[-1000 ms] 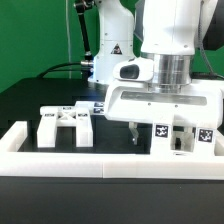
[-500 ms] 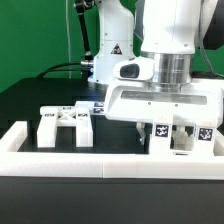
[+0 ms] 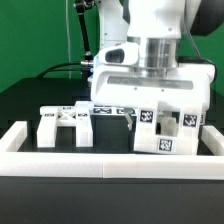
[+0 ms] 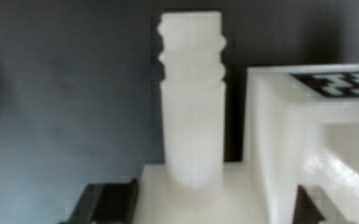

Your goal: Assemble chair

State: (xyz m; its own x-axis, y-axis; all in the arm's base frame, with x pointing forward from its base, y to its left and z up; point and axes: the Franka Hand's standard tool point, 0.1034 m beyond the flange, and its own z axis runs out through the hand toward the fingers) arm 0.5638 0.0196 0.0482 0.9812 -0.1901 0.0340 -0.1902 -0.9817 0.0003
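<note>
My gripper is shut on a white blocky chair part that bears several black-and-white tags. It holds the part just behind the front rail, right of the middle in the exterior view. In the wrist view the dark fingers press on the part's white base. A notched white post of the part runs away from the gripper, beside a tagged block. A second white chair part with tags rests on the black table at the exterior view's left.
A long white border rail runs along the table's front, with a raised end at the exterior view's left. The arm's base and cables stand behind the parts. Green backdrop beyond.
The jaws closed on the tagged white part. The gripper then shifted toward the exterior view's left and slightly up, carrying the part with it.
</note>
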